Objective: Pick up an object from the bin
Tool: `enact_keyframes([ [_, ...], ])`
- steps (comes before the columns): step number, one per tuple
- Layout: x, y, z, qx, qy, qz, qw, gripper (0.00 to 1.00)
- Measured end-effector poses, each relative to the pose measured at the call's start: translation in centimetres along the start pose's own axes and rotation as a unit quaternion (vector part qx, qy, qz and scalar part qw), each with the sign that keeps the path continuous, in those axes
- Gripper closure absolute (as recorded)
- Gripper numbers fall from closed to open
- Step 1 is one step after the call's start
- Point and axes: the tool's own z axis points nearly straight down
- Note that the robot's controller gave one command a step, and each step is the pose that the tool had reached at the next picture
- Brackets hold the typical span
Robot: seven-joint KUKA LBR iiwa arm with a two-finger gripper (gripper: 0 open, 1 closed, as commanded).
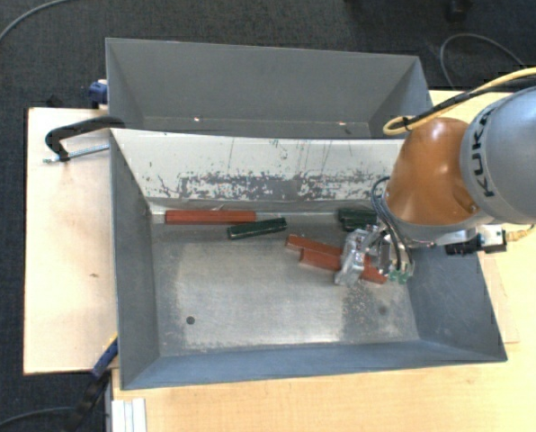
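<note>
**A:** Fingers (351, 265) first: how do they stand?

**B:** Apart. One bright metal finger is on the left and the other, with its wires, is on the right. The gripper (370, 271) is down low in the bin (250, 304), right of the middle of the frame.

**A:** Anything between them?

**B:** The right end of a red-brown block (311, 253) shows in the gap. The block lies slantwise on the bin floor, running from near the centre of the frame down toward the lower right. The fingers stand on either side of that end. Whether they touch it, I cannot tell.

**A:** What lies nearby?

**B:** Just above the gripper, against the back wall, is a dark green thing (356, 215), partly hidden by the orange cover (430, 174) on the arm's wrist. Left of that, near the middle of the frame, a dark green block (257, 229) lies slightly tilted, apart from the red-brown block. Further left, a red-brown bar (211, 215) lies flat along the foot of the back wall, its right end near the green block.

**A:** And the lower left?

**B:** One small dark speck (191, 321) on the floor, well apart from the rest.
</note>
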Motion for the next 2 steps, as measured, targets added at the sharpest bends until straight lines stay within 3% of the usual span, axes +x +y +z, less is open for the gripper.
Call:
enact_keyframes([
  [1, 0.32, -0.04, 0.32, 0.001, 0.0052, 0.0, 1.0, 0.0],
  [2, 0.04, -0.02, 0.03, 0.0, 0.0008, 0.0, 1.0, 1.0],
])
